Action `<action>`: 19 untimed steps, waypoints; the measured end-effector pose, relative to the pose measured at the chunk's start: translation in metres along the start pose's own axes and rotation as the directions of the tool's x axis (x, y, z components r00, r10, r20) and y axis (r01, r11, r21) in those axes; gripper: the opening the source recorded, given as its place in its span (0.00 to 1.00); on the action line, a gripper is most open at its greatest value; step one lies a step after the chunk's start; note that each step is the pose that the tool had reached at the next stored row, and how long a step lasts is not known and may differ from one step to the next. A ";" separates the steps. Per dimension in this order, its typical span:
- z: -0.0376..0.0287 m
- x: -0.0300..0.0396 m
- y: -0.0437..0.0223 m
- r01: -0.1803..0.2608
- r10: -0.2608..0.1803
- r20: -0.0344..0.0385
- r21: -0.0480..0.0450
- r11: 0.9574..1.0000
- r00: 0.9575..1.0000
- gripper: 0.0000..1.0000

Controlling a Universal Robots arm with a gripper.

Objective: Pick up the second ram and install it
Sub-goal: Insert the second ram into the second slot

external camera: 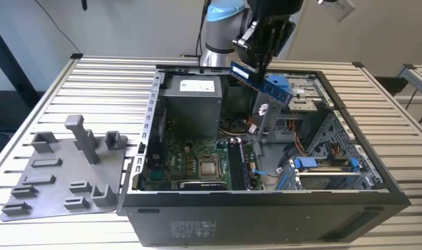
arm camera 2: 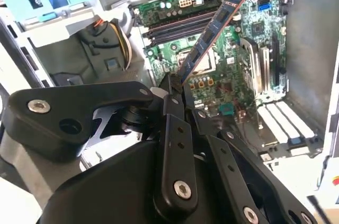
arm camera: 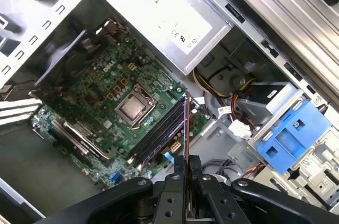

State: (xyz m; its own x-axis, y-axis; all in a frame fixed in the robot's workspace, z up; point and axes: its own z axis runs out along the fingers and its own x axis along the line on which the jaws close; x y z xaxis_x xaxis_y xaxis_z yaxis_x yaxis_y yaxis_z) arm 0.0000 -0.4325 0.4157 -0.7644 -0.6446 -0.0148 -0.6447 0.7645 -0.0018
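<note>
My gripper (external camera: 260, 63) is shut on the second ram (external camera: 264, 83), a long dark board that hangs tilted in the air above the open computer case (external camera: 266, 195). In the second wrist view the second ram (arm camera 2: 209, 36) sticks out slantwise from the gripper (arm camera 2: 173, 89) over the green motherboard (arm camera 2: 233, 75). The first wrist view shows the second ram (arm camera: 187, 128) edge-on between the gripper (arm camera: 186, 167) fingers, high above the black memory slots (arm camera: 156, 135) beside the processor socket (arm camera: 135, 108). The memory slots (external camera: 237, 165) lie well below the board.
A grey power-supply box (external camera: 193, 101) fills the case's back corner. Blue drive brackets (external camera: 322, 165) and cables sit on the exterior view's right side of the case. A grey plastic holder tray (external camera: 65, 166) with upright posts lies on the slatted table (external camera: 106, 78) at the exterior view's left.
</note>
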 end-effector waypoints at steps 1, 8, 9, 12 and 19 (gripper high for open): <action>0.0002 0.0000 0.0000 -0.019 0.019 0.000 0.000 1.000 1.000 0.14; 0.0013 0.0000 0.0000 -0.141 0.141 0.000 0.002 0.990 0.990 0.14; 0.0014 0.0000 0.0000 -0.159 0.159 0.000 0.002 0.987 0.987 0.14; 0.0019 0.0000 0.0000 -0.211 0.211 0.000 0.003 0.978 0.978 0.14; 0.0030 0.0001 0.0000 -0.330 0.330 0.000 0.005 0.944 0.944 0.14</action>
State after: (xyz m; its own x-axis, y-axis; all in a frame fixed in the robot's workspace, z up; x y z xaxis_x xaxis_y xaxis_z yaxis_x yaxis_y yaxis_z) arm 0.0000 -0.4325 0.4127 -0.9342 -0.3564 -0.0148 -0.3564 0.9343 -0.0018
